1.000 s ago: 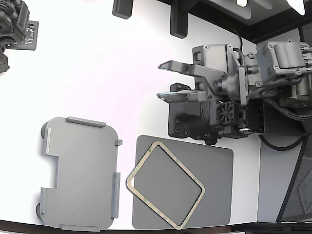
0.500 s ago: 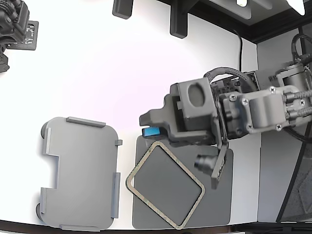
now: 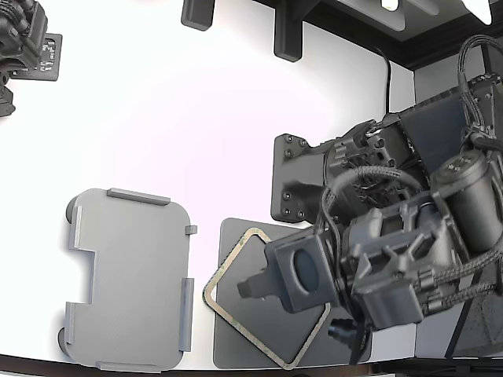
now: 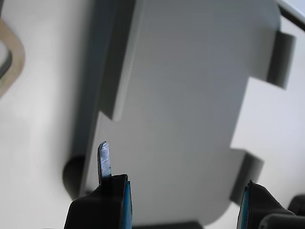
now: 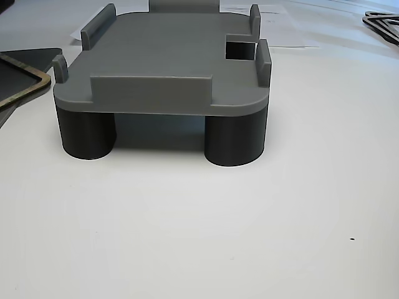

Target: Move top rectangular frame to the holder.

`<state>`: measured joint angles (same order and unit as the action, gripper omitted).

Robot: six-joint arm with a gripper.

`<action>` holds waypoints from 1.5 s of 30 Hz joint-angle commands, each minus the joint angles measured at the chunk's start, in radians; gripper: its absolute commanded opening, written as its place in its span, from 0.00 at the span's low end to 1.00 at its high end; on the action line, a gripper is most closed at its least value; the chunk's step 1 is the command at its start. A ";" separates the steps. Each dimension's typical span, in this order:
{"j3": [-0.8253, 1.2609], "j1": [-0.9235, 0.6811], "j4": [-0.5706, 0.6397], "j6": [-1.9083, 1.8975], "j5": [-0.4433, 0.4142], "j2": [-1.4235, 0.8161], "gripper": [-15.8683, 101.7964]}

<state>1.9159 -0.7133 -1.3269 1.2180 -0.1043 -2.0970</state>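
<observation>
The top rectangular frame [image 3: 224, 276] is a thin tan outline lying askew on a dark grey mat [image 3: 240, 349]; my arm covers its middle and right side. One of its corners shows in the wrist view [image 4: 15, 56] and in the other view [image 5: 28, 80]. The holder [image 3: 130, 279], a light grey plate with raised tabs and a stepped notch, stands to the exterior view's left of the frame on dark round legs [image 5: 168, 59]. My gripper [image 3: 250, 289] hovers above the frame's inner area, pointing at the holder [image 4: 190, 95]. It is open [image 4: 178, 191], with nothing between its fingers [image 4: 104, 160].
A black mount block [image 3: 295, 184] sits behind the mat. Another dark device [image 3: 23, 43] is at the back left of the exterior view, with black posts [image 3: 287, 31] at the back. The table's front edge runs just below holder and mat. Another thin outline [image 5: 381, 22] lies far right.
My arm has swung from the back right down over the mat and frame. The gripper now points toward the holder. The frame and the holder have not moved.
</observation>
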 commanded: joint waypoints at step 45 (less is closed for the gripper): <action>-0.179 -0.453 -0.055 -0.133 0.103 0.482 0.87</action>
<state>1.7472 -1.1750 -1.3975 1.0707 -0.0046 -1.5892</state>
